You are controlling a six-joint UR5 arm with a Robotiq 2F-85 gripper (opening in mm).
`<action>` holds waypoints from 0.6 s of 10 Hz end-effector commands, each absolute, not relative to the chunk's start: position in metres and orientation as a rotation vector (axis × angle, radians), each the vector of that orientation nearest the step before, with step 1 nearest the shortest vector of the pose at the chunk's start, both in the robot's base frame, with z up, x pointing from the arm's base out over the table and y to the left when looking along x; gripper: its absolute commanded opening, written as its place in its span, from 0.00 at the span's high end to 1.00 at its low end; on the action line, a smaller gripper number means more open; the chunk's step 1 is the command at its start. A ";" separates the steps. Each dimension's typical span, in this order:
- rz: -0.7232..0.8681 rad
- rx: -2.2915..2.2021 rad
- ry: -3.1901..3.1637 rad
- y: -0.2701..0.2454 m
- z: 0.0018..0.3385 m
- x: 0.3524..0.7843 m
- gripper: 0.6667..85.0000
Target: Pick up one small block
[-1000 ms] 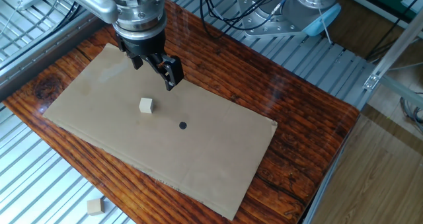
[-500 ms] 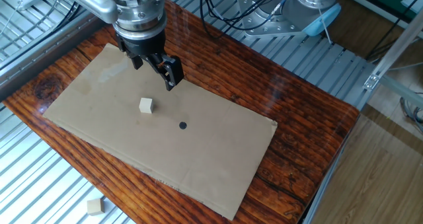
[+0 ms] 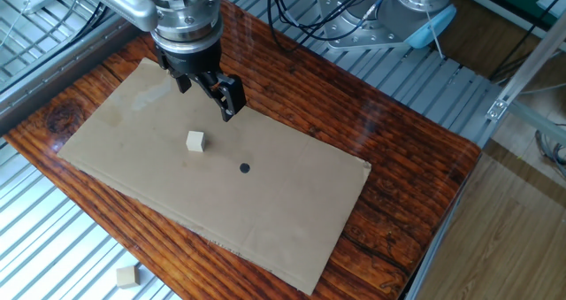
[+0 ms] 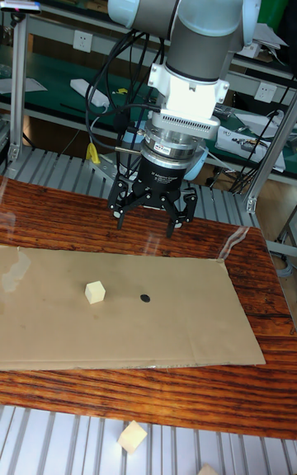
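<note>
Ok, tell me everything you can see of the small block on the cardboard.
The small block is a tiny, plain, pale beige cube, wooden by its look. It sits flat on the brown cardboard sheet, left of the black dot in the fixed view and apart from it. Only the sheet touches it: the open gripper hangs farther back, clear of it.

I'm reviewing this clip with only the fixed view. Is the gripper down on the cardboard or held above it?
Observer: Above it. In the tall fixed view the gripper hangs clear of the cardboard.
Operator: Is anything held in it?
Observer: No. Seen from the front, its jaws stand spread with nothing between them, and the block lies apart from it, lower and to the left in that picture.
</note>
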State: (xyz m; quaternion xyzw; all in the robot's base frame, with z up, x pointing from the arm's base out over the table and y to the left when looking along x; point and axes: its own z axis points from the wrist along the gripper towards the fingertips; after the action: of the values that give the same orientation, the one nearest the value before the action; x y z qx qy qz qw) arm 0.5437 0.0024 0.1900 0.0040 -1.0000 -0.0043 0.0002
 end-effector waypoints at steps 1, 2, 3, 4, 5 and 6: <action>0.105 -0.043 -3.391 -0.014 0.198 0.608 0.99; 0.117 -0.046 -3.401 -0.014 0.197 0.609 0.99; 0.138 -0.045 -3.408 -0.015 0.196 0.610 0.99; 0.138 -0.043 -3.408 -0.015 0.196 0.610 0.99; 0.140 -0.027 -3.406 -0.015 0.196 0.610 0.99; 0.147 0.042 -3.399 -0.018 0.195 0.608 0.99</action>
State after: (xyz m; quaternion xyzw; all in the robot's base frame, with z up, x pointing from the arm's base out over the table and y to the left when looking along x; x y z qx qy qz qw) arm 0.5962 -0.0140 0.1916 0.0004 -0.9940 0.0360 -0.1031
